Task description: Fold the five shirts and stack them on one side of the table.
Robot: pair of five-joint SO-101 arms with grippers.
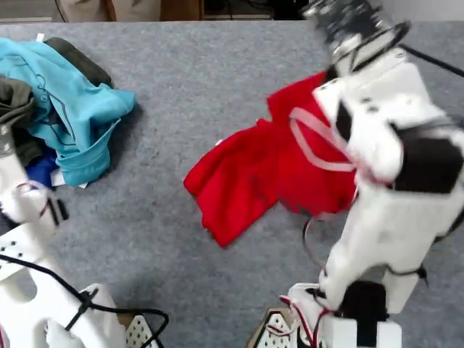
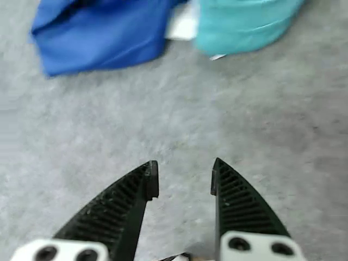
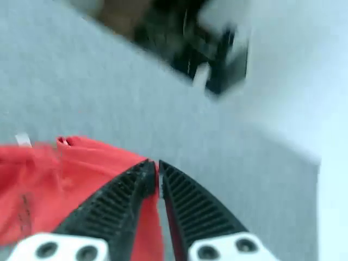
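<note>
Gaping grey table (image 1: pixel 163 156) between red shirt (image 1: pixel 246 174) and teal shirt (image 1: pixel 72 101).

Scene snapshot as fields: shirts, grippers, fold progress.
red shirt: crumpled, unfolded, middle of table
teal shirt: heaped unfolded, apart from red shirt
blue shirt: bunched beside teal shirt
left gripper: open, empty, over bare table near blue shirt
right gripper: shut at red shirt's edge; grip on cloth unclear
folded: none visible

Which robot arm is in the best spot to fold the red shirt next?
Right. The right gripper is shut at the edge of the red shirt. The left gripper hangs open over bare table, near the blue shirt and teal shirt.
</note>
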